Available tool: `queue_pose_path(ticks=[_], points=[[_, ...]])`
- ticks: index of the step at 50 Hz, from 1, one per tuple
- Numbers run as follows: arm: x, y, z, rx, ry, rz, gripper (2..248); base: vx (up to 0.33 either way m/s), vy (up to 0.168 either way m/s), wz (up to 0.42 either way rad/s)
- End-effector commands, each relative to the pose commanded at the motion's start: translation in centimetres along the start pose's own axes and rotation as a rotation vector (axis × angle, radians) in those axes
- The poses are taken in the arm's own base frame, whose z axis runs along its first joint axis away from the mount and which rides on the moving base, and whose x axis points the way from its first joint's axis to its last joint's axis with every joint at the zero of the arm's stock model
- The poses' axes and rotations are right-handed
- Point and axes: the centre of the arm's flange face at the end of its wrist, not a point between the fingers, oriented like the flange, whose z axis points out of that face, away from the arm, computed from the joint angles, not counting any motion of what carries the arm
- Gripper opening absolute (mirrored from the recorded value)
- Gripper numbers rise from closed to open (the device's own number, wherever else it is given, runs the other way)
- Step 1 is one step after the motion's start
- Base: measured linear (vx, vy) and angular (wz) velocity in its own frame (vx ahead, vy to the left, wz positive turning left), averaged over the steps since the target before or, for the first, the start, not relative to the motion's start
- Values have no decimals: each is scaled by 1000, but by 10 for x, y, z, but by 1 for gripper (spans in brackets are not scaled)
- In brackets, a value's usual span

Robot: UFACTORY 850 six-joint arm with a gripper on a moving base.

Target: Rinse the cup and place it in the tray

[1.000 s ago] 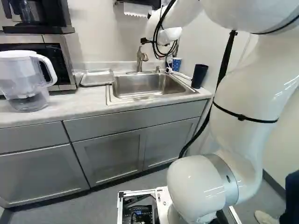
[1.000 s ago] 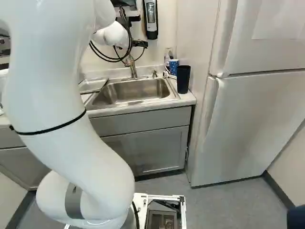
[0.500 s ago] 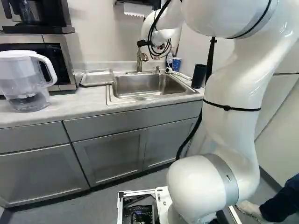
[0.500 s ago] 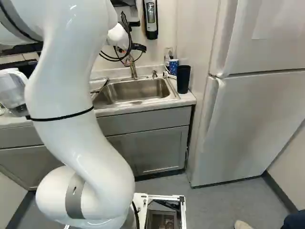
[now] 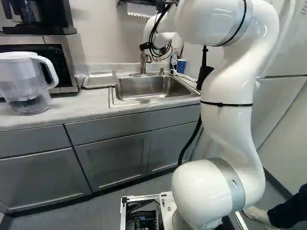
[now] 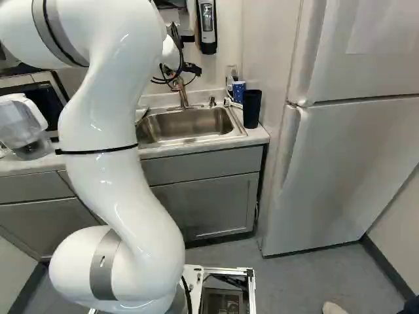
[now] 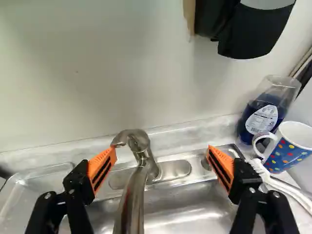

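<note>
The black end of the arm by the gripper (image 6: 191, 68) is above the faucet in the right base view; its fingertips are hard to make out there. In the wrist view the gripper (image 7: 162, 162) stands wide open, with the faucet (image 7: 138, 170) in view between its fingers and no cup held. A blue dotted cup (image 7: 291, 146) stands upright on the counter beside one finger, near a white brush (image 7: 278, 183). The dark tumbler (image 6: 251, 108) stands at the sink's right. The tray (image 5: 100, 79) lies left of the sink; its rim (image 7: 41, 171) shows beyond the other finger.
The sink (image 5: 151, 88) is set into the counter. A blue soap bottle (image 7: 265, 109) leans by the wall behind the cup. A water pitcher (image 5: 25, 82) and microwave stand at the left; a fridge (image 6: 344, 163) is at the right. A dark dispenser hangs above.
In the left base view, my upper arm has swung left, and the wrist has shifted slightly left by the faucet. The base, cup and tray have not moved.
</note>
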Motion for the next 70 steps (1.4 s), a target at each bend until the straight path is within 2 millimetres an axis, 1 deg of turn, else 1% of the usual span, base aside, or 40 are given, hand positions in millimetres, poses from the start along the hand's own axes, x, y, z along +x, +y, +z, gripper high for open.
queue_pose_path(ticks=[7, 12, 37, 51, 70], points=[[3, 1, 13, -1, 7, 1, 247, 0, 0, 0], [4, 1, 16, -1, 9, 1, 247, 0, 0, 0], [2, 1, 13, -1, -13, 1, 247, 0, 0, 0], [1, 4, 11, -5, -23, 3, 247, 0, 0, 0], [7, 7, 11, -10, 44, 5, 247, 0, 0, 0]])
